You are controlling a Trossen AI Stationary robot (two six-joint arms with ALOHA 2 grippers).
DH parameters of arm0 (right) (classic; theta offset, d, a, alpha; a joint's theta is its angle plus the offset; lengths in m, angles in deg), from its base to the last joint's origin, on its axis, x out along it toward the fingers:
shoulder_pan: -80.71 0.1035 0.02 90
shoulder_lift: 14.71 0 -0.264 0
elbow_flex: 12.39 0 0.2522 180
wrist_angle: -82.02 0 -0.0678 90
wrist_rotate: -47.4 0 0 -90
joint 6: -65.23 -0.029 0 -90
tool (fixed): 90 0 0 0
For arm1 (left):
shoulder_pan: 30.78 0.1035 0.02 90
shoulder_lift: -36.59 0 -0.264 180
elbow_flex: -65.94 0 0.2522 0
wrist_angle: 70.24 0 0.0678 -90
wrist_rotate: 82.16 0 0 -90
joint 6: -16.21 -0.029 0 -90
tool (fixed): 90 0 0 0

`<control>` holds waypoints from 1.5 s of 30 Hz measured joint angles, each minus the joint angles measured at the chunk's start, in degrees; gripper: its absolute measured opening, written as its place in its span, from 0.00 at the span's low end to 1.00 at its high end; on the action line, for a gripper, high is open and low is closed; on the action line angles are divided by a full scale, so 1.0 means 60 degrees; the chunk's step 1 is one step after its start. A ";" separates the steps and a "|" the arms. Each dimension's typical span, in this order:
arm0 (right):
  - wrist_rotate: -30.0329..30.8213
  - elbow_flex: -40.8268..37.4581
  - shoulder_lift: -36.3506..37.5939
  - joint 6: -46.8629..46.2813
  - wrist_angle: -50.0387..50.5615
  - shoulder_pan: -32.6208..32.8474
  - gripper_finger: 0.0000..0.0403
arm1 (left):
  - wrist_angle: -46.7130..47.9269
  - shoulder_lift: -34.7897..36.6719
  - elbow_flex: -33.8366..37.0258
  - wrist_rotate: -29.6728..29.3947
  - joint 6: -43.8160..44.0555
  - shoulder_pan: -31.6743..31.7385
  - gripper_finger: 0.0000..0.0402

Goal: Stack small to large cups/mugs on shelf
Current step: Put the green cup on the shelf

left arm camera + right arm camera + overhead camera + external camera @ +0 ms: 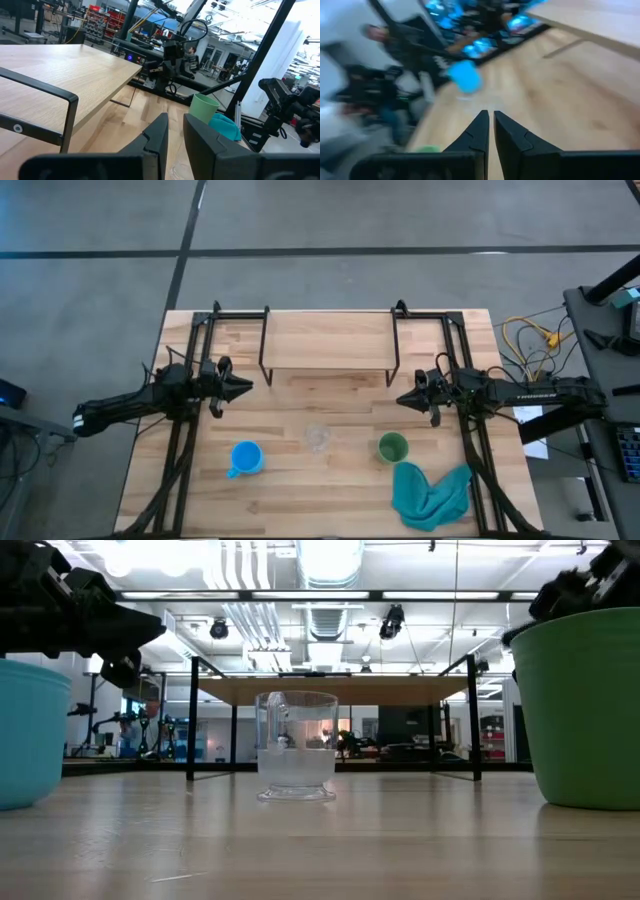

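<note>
The shelf (327, 340) stands at the table's far middle on thin black legs. Nearer, three vessels stand upright in a row on the tabletop: the blue mug (246, 458) on the left, the clear glass cup (317, 436) in the middle and the green cup (392, 447) on the right. My left gripper (245, 387) is slightly open and empty, left of the shelf's near edge, pointing toward the table's right. My right gripper (403, 399) is shut and empty, right of the shelf's near edge, pointing toward the table's left. Both hang above the table, far of the cups.
A crumpled teal cloth (430, 495) lies at the near right, touching the green cup's near side. Black frame rails (180, 450) run along the table's left and right sides. Cables and equipment (535, 340) lie beyond the right edge.
</note>
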 joint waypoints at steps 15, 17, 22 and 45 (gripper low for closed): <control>-0.1948 0.5572 -0.1784 0.1784 0.6775 0.0549 0.06 | 0.0008 -0.0004 0.0000 -0.0364 -0.1464 0.0000 0.11; -0.1944 0.6596 -0.2440 0.2223 0.8415 0.0680 0.06 | -0.0097 -0.0004 0.0000 -0.0364 -0.1464 0.0000 0.11; -0.1943 0.8765 -0.4133 0.3075 1.1033 0.1014 0.06 | -0.0692 0.0000 -0.0094 -0.0095 -0.1199 0.0000 0.11; -0.0194 1.2888 -0.9262 0.4396 1.5490 0.1810 0.06 | 0.5123 -0.4857 -0.8307 0.0863 -0.3158 -0.0004 0.11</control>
